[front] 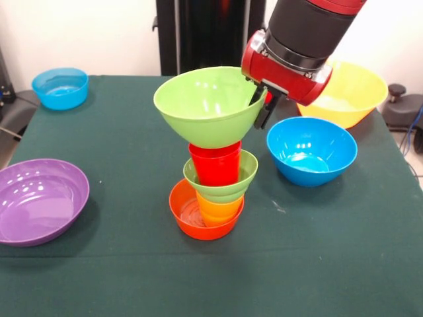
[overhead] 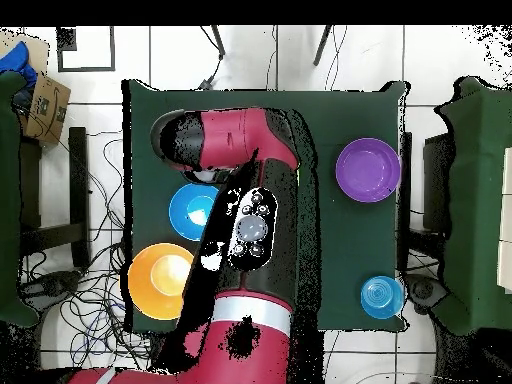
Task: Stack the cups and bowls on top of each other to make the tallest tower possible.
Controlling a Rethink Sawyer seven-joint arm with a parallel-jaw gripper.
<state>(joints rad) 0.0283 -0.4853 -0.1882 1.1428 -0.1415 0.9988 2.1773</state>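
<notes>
The green cloth-covered table (front: 370, 264) carries every item; the red and black robot arm (front: 310, 26) comes over its middle, hiding the tower in the overhead view. Largest of the loose vessels, the big glossy yellow plastic bowl (front: 357, 89) sits at the table's far right corner in the front view, partly behind the arm; the wide shallow purple plastic bowl (front: 39, 198) lies at the left edge; the medium blue plastic bowl (front: 310, 148) rests just right of the tower; the smaller blue plastic bowl (front: 61, 87) occupies the far left corner. The tower (front: 211, 191) stands near the table's centre — from the base up, a small orange plastic bowl (front: 188, 218), a yellow-orange tapered cup (front: 218, 210), a small green plastic bowl (front: 244, 173) and a red tapered plastic cup (front: 215, 165). The gripper (front: 263, 105) pinches the right-hand rim of a large light-green plastic bowl (front: 205, 105), one finger inside the wall and one outside, jaws clamped on it. Critical relation: the bowl's base meets the red cup's rim directly below, but the bowl tilts, its held side higher, and the grasp lies well to the right of the tower's upright axis — so release would seem to call for levelling and centring first, lest the stack tip. No brand, label or legible writing is visible.
</notes>
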